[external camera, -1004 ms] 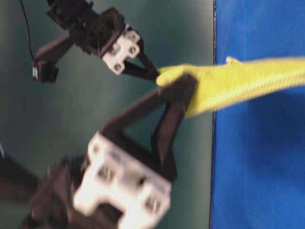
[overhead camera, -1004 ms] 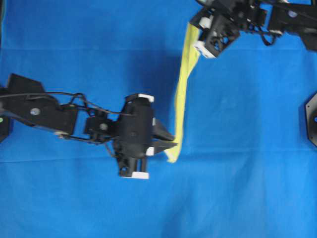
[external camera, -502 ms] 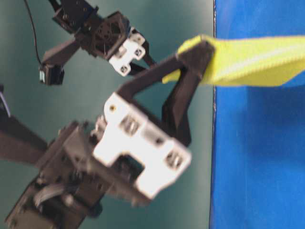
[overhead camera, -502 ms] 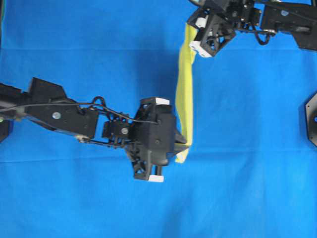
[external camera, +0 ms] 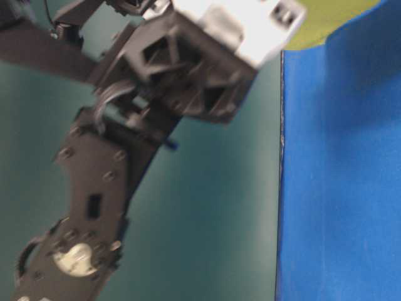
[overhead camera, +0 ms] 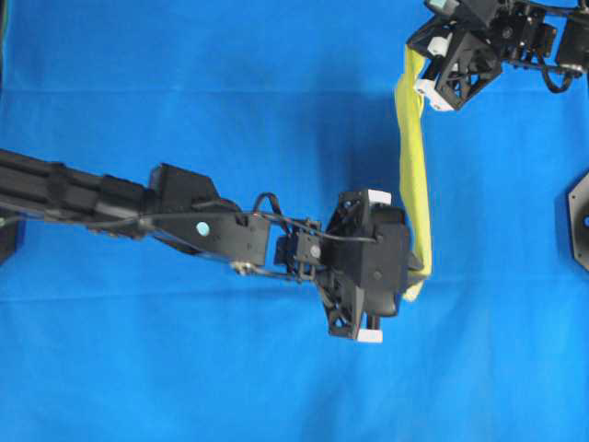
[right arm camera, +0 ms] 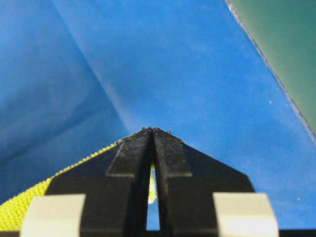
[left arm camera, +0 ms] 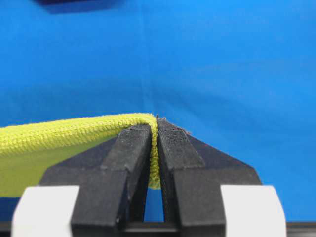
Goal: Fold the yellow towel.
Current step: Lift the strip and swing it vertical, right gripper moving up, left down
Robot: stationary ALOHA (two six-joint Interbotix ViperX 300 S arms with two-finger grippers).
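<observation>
The left arm reached long across the middle from the left edge, its tool (overhead camera: 414, 276) pinched tight on a corner of the yellow towel (overhead camera: 414, 175). The right arm sat at the top right corner, its tool (overhead camera: 412, 66) likewise clamped on the towel's far end.

Left arm (overhead camera: 110, 198): matte black links, with a pale round marking on the link short of the wrist and thin black cables looping across the wrist. Left gripper (overhead camera: 416, 273): black lattice housing with white blocks at 12 and 6 o'clock; the wrist view shows black ribbed fingers (left arm camera: 133, 158) on white carriers. Right gripper (overhead camera: 411, 66): the same black open-frame housing, white blocks, black cable. Table-level view: blurred black plate link (external camera: 88, 207) with small screws and a pale round hub at 7 o'clock.
</observation>
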